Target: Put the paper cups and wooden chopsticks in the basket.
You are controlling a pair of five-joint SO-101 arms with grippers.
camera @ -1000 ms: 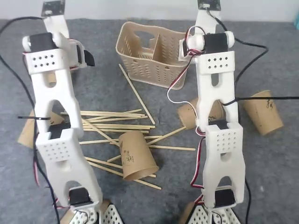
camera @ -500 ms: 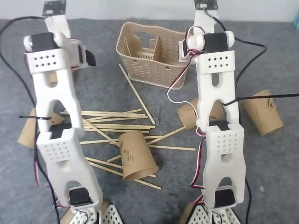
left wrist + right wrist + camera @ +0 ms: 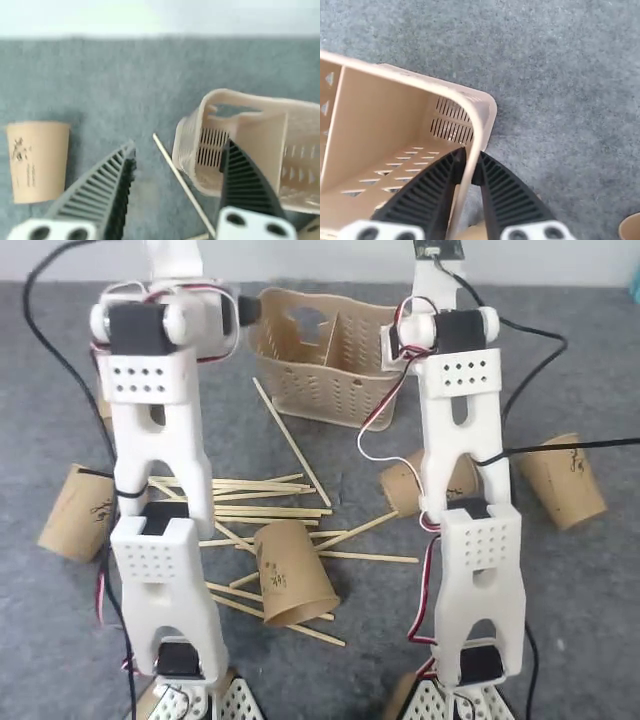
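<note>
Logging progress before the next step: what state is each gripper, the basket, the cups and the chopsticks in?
basket: upright, nothing seen inside.
left gripper: jaws open, empty.
right gripper: jaws shut on basket wall.
paper cups: on their sides, outside the basket.
chopsticks: scattered flat on the table.

at least four paper cups [image 3: 290,575]. roughly a dozen wooden chopsticks [image 3: 250,510], overlapping, so the exact count is unclear. one basket [image 3: 320,380] with two compartments. two robot arms [image 3: 470,440].
</note>
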